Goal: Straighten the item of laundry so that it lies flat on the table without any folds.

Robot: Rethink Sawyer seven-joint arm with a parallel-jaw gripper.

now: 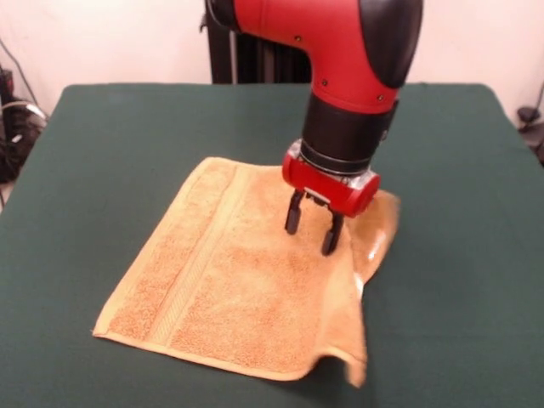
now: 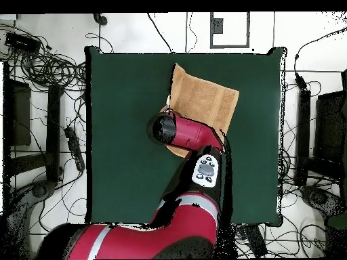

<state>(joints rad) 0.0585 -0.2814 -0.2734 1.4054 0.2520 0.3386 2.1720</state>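
Towel under parted end effector, edge folded

I work in a robotics lab. My green-clothed table stands on a pale floor, with tangled cables at nine to eleven o'clock overhead and dark equipment racks at three.

We see the orange-tan terry hand towel spread mostly flat on the dark green table, woven band running near its left edge; its right side is folded over, one front corner curling up.
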